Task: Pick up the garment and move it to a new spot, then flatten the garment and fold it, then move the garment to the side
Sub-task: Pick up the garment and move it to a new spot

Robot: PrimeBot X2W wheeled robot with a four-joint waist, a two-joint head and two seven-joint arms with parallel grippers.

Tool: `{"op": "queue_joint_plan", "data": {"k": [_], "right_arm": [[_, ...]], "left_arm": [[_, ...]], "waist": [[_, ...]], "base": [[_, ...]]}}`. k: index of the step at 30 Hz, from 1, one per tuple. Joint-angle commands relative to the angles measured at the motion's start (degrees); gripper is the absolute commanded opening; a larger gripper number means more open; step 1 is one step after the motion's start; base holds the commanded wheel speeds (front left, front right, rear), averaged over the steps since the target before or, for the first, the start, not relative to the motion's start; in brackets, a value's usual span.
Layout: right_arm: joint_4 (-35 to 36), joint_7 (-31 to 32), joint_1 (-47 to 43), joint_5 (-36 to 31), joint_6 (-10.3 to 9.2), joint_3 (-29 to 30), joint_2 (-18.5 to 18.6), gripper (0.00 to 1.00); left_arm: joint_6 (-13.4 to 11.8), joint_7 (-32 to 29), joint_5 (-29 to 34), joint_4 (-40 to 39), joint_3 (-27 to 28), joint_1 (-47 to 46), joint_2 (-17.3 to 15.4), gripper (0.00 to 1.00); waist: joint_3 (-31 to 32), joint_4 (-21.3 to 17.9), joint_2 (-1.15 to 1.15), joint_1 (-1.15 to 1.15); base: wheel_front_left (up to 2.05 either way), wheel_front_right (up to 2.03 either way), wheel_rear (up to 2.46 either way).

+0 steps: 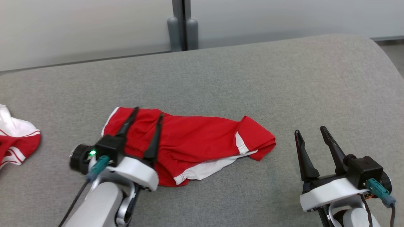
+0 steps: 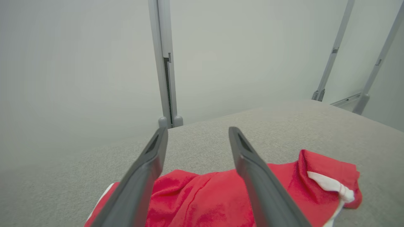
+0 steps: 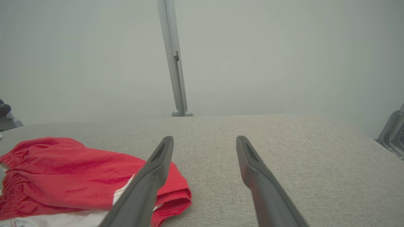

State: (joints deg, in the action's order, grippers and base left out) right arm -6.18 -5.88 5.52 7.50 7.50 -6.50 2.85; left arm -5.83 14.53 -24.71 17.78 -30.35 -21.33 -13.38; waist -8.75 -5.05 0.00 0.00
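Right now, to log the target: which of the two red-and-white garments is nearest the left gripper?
The middle garment, spread out, with the open left gripper over its left end. The other garment lies bunched at the left edge.

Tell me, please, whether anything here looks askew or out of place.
The shorts lie rumpled: their right end is folded back and white fabric pokes out along the near edge. Another garment sits bunched at the left.

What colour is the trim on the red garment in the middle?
White trim on the garment, clearest in the head view.
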Motion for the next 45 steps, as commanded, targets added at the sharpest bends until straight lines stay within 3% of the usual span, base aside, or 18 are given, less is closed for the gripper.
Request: {"op": "queue_joint_plan", "data": {"k": [1,7,14,22,45], "right_arm": [[0.6,0.5,-0.8,-0.2,-0.02,0.2,0.1,1.00],[2.0,1.9,-2.4,-0.8,-0.02,0.6,0.1,1.00],[2.9,3.4,-4.6,-1.0,-0.02,1.2,0.1,1.00],[4.2,4.7,-6.8,-1.0,-0.02,1.5,0.5,1.00],[6.0,6.0,-9.9,-0.4,-0.02,1.9,0.3,1.00]], "left_arm": [[-1.0,0.3,-0.6,-0.5,1.5,1.5,-0.5,1.00],[-3.7,0.7,-1.6,-3.0,8.7,6.4,-2.7,1.00],[-2.0,0.6,-2.1,-5.1,16.1,13.6,-4.4,1.00],[0.4,0.6,-1.3,-4.5,16.8,18.5,-4.7,1.00],[-0.8,0.6,0.1,-4.8,15.4,21.2,-4.6,1.00]], "waist": [[1.5,1.4,0.00,0.00],[3.5,3.2,0.00,0.00],[6.5,4.5,0.00,0.00],[9.3,4.4,0.00,0.00],[11.4,4.3,0.00,0.00]], "base": [[0.00,0.00,0.00],[0.00,0.00,0.00],[0.00,0.00,0.00],[0.00,0.00,0.00],[0.00,0.00,0.00]]}}
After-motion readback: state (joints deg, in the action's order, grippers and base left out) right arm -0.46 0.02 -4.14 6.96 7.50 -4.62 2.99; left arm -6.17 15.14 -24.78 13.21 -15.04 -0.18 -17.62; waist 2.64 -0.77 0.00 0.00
